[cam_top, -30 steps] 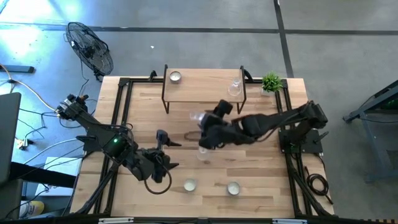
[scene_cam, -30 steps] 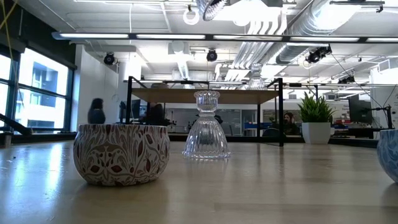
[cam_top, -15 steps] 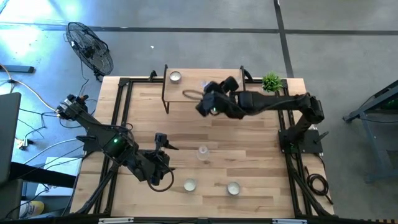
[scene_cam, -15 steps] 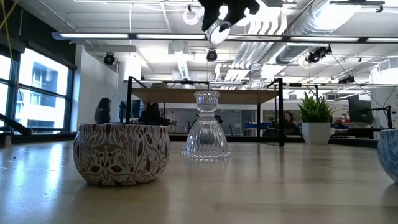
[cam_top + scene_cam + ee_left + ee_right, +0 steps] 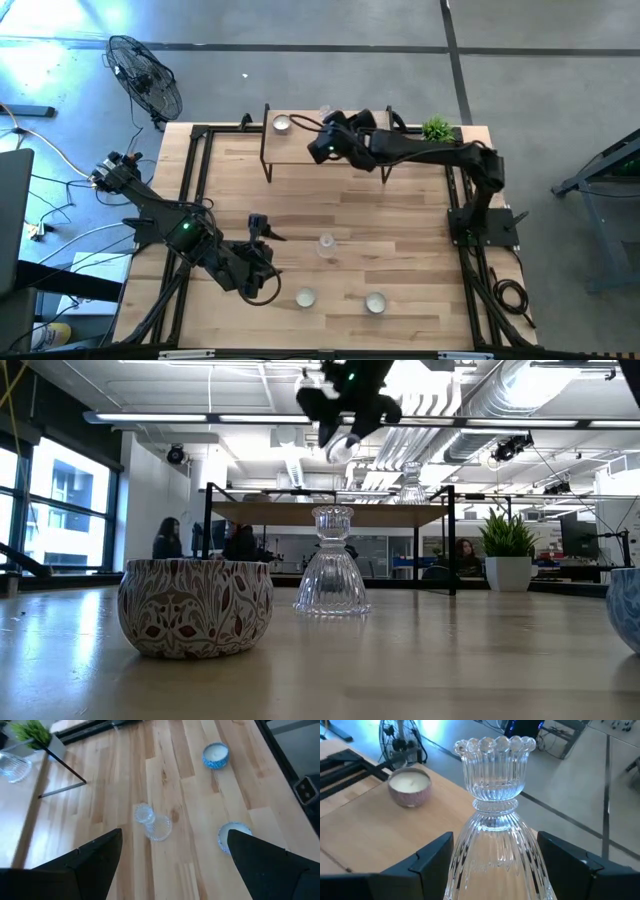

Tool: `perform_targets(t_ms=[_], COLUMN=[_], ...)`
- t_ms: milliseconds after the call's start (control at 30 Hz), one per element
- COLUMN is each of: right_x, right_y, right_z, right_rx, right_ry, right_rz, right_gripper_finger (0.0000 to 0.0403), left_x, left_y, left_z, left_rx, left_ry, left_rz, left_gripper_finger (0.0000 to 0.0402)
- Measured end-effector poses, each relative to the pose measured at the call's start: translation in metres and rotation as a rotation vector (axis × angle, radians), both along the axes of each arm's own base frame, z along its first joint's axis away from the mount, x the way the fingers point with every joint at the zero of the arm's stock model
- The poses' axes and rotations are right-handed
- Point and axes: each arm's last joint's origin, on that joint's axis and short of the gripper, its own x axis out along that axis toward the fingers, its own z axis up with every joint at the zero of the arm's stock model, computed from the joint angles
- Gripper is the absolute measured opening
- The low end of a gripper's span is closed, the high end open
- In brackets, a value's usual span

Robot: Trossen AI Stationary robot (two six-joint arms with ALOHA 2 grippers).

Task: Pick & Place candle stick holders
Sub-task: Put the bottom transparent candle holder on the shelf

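glass holders (image 5: 495,825): 3 | tealight cups (image 5: 283,124): 3 | plant (image 5: 436,130): 1

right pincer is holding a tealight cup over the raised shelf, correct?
Not quite: the right pincer is holding a clear glass stemmed holder, not a tealight cup, as the right wrist view shows. It is over the raised shelf.

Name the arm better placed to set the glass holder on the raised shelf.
Right. The right gripper already holds a glass candle holder over the shelf, beside the pink tealight cup. The left gripper waits open, high over the table.
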Motion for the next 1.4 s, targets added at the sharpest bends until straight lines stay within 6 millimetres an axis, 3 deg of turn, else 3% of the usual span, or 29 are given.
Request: perform_targets(t_ms=[300,767,1133,1400], right_x=[0.023,0.018,0.014,0.009], right_y=[-0.004,-0.011,-0.02,-0.018], right_z=[-0.035,-0.047,-0.102,-0.097], right_rx=[0.007,0.059,0.092,0.085], right_ry=[0.059,0.106,-0.044,-0.059], right_rz=[0.008,-0.013,0.021,0.058], right_gripper_finger=[0.0261,0.0261,0.0239,0.0238], left_x=[-0.002,-0.002,-0.002,-0.003], left_y=[0.0,0.001,0.001,0.001], left_z=[-0.002,-0.003,-0.003,-0.003], left_rx=[-0.024,-0.038,-0.037,-0.031], left_ry=[0.032,0.039,0.04,0.044], left_rz=[-0.005,0.012,0.012,0.015], left_gripper_finger=[0.0355,0.0355,0.0355,0.0355])
